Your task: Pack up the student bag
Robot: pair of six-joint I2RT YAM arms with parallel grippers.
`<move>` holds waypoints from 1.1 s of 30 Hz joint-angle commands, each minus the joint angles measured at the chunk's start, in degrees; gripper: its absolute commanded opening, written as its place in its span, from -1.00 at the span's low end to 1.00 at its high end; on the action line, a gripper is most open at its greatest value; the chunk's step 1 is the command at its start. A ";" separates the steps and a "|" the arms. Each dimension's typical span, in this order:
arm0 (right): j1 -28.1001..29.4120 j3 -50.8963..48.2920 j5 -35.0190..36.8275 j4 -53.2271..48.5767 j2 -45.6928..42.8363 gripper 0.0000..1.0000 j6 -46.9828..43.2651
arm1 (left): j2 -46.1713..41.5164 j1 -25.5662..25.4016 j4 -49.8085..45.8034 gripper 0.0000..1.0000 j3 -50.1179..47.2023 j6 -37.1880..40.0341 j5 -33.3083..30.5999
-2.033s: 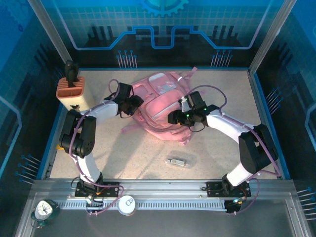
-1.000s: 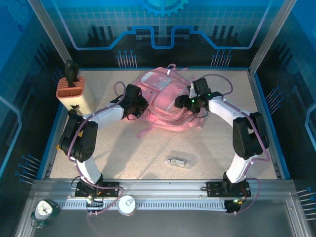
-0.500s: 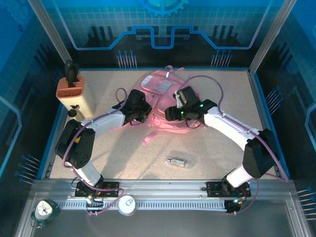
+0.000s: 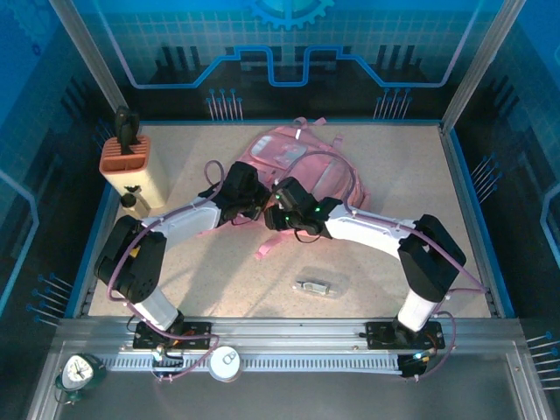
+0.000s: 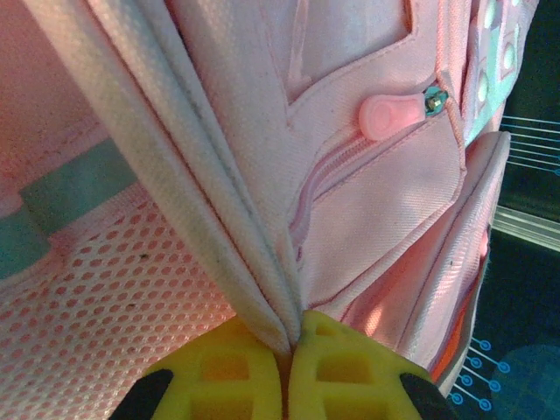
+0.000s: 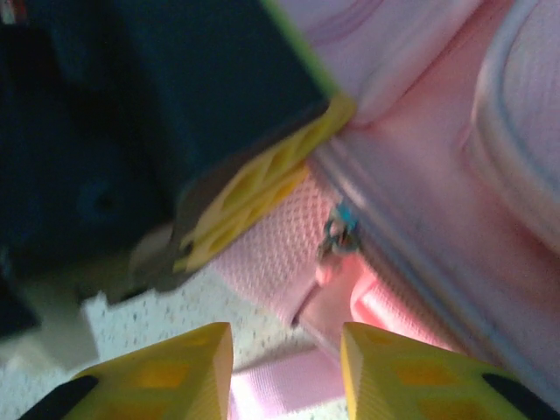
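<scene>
Left fingers tight on student bag edge

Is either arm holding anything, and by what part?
The left gripper pinches a fabric fold on the backpack. The right gripper holds nothing; its jaws stand apart by a zip pull.
</scene>
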 commanded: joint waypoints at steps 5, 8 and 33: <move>0.33 -0.76 10.89 5.56 2.82 -0.32 1.44 | -3.70 -1.61 6.55 -1.00 -1.06 -1.67 5.89; 0.73 -1.38 13.71 6.00 3.06 -0.38 2.07 | -3.78 -1.67 7.24 -1.00 -1.29 -1.65 6.70; 3.35 2.95 20.51 -9.81 0.87 -1.00 2.37 | -1.18 5.54 17.49 -1.00 -6.37 0.34 14.81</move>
